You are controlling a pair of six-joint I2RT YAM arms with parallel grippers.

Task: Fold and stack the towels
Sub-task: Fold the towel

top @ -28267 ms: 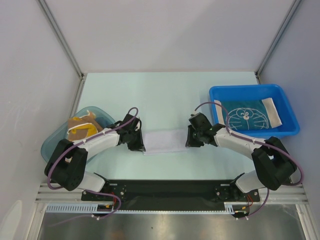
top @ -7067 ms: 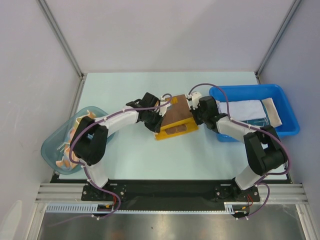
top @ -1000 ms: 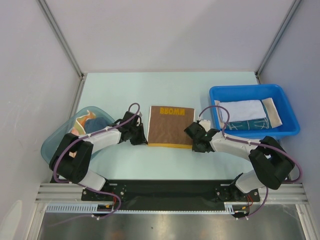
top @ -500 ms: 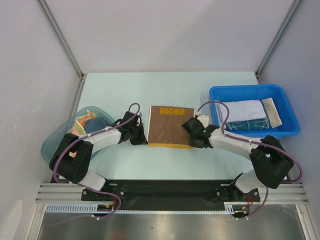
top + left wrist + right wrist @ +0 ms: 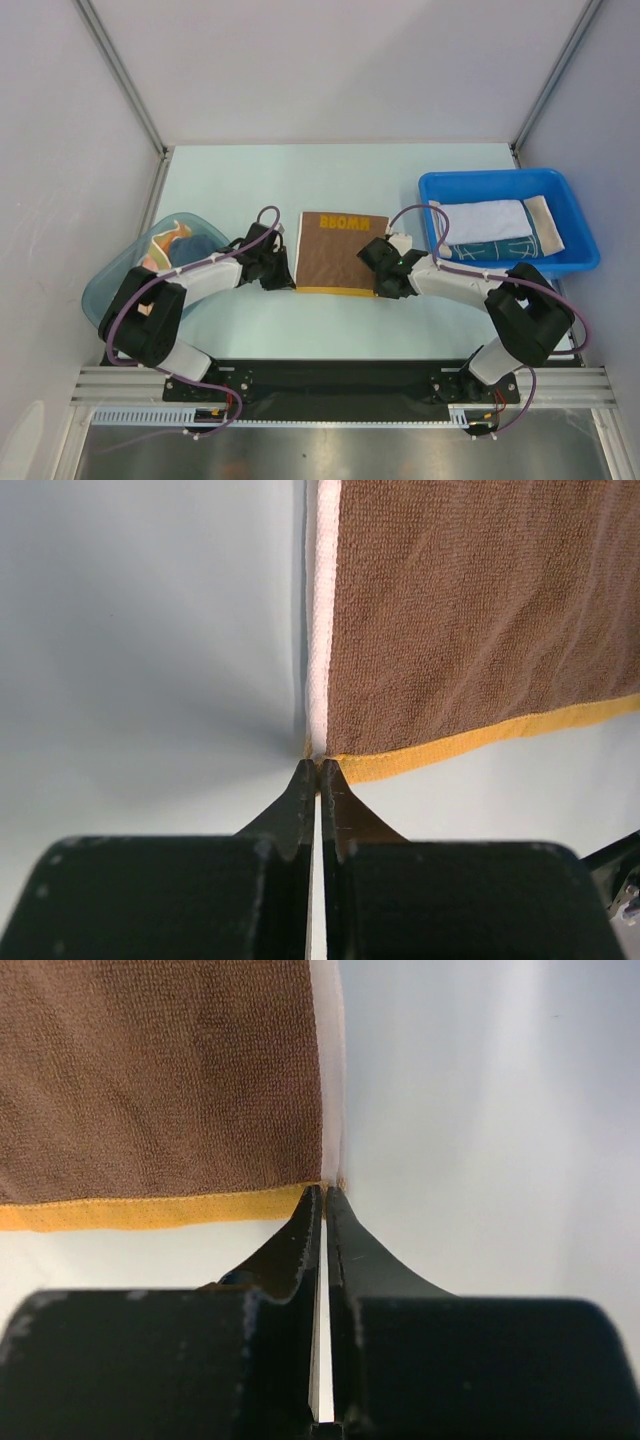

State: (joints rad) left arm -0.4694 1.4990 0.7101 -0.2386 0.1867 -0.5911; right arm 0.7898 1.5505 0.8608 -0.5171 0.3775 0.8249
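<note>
Brown towel [image 5: 343, 252] lay flat on the bench [image 5: 330, 180], with left gripper [image 5: 318, 763] and right gripper [image 5: 325, 1188] jaws clenched on its two near corners.

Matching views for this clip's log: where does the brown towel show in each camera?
Top external: brown towel lies flat mid-table, between left gripper and right gripper.
Left wrist: brown towel fills the upper right, corner at the fingertips.
Right wrist: brown towel fills the upper left, corner at the fingertips.
Shared landmark: its yellow hem, the near edge in all three.
</note>
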